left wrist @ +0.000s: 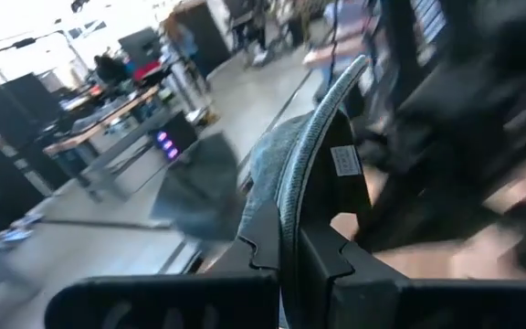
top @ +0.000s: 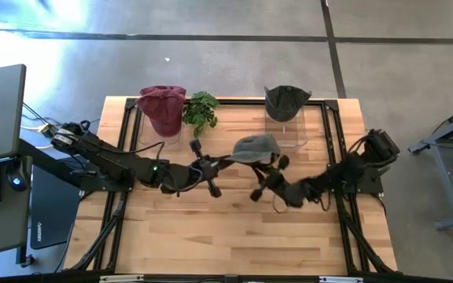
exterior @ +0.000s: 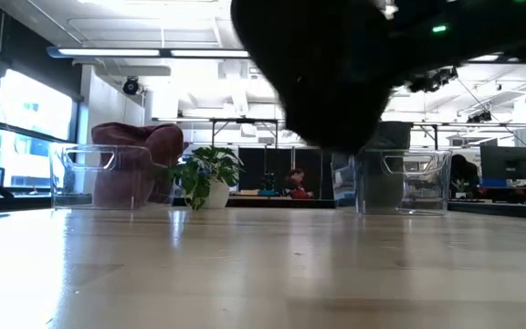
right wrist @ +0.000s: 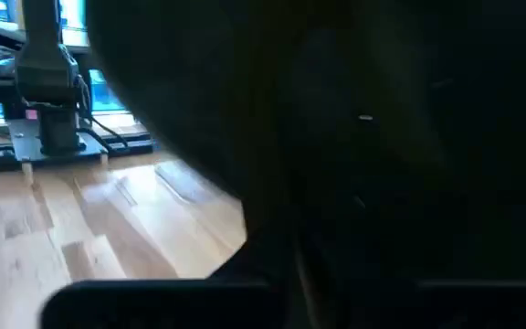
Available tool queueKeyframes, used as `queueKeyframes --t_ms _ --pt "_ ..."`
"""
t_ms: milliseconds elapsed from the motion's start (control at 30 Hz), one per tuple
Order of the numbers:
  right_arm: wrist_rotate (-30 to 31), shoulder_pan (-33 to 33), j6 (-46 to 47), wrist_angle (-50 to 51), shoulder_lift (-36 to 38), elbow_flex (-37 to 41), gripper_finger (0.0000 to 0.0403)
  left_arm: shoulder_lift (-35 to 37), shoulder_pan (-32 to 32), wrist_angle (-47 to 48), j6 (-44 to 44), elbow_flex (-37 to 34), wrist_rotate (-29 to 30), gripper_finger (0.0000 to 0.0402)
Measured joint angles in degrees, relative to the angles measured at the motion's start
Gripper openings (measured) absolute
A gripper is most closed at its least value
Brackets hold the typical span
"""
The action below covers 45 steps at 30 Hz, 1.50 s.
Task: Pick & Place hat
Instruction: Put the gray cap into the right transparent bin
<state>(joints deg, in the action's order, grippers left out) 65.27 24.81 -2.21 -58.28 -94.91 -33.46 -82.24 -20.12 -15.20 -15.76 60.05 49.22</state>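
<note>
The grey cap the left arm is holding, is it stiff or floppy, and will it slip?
The grey cap probably flops: its crown sags past the left hand. The brim looks stiffer, keeping its curve where it is pinched edge-on. Fabric likely grips well, so slipping seems unlikely.

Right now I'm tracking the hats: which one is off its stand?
The grey hat at mid-table, pinched by the left hand; the maroon hat and dark hat sit on clear stands.

Grey hat (top: 255, 147), lifted, brim edge-on
</note>
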Motion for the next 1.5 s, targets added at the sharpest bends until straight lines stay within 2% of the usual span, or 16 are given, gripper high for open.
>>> queueKeyframes --t_ms 67,100,233,333,533,667,867,967,1133,1167,1267,1300,1400,1500 --pt "-3.34 -3.27 -1.73 -0.1 -0.01 -1.18 0.0006 0.0 -1.35 -2.83 0.01 0.0 -0.6 0.0" --pt "-2.67 -4.52 -2.84 -0.2 -0.02 -1.89 0.0008 0.0 -1.96 -3.64 -0.03 0.0 -0.36 0.0" --pt "7.56 -6.67 -12.61 -3.69 -0.03 -4.34 0.0012 0.0 -4.25 -3.0 0.27 0.0 3.74 0.0" --pt "2.75 -7.99 -19.23 -10.78 -0.03 -4.51 0.0003 0.0 -5.5 -2.07 2.31 0.0 4.01 0.0" --pt "-7.44 -9.8 -24.45 -21.86 -0.05 -4.51 0.0003 -0.52 -5.76 -1.33 6.87 0.07 0.83 0.0" --pt "-6.82 -10.13 -25.23 -21.84 -0.07 -4.51 0.0004 -0.98 -5.77 0.03 7.05 -0.04 1.41 0.0" --pt "-1.74 -2.74 -24.1 -16.45 -0.07 -4.51 0.0003 -0.92 -5.86 4.17 7.09 0.0 10.27 0.0" --pt "1.62 2.45 -23.26 -12.43 -0.07 -4.51 0.0002 -0.92 -5.78 5.2 7.05 -0.02 13.15 0.0" --pt "2.8 12.21 -24.51 -4.34 0.27 -4.51 0.0005 -0.92 -5.75 4.86 6.27 0.0 16.75 0.0" --pt "5.96 14.58 -24.87 -2.41 0.67 -4.51 0.0005 -0.92 -5.77 4.88 6.13 -0.02 17.09 0.0" --pt "22.45 20.51 -22.24 -0.81 3.53 -3.77 0.0002 -0.61 -5.75 4.93 6.13 -0.02 15.86 0.0" --pt "24.48 21.83 -20.45 -1.06 4.83 -2.48 0.0002 -0.17 -5.77 5.04 6.13 -0.02 14.7 0.0" --pt "23.63 21.58 -7.51 -0.44 9.61 4.32 0.0001 1.13 -5.75 4.14 6.74 0.0 9.51 0.0" --pt "24.88 17.25 6.13 0.38 12.8 12.54 0.0001 1.53 -5.82 4.14 6.88 0.0 7.42 0.0"
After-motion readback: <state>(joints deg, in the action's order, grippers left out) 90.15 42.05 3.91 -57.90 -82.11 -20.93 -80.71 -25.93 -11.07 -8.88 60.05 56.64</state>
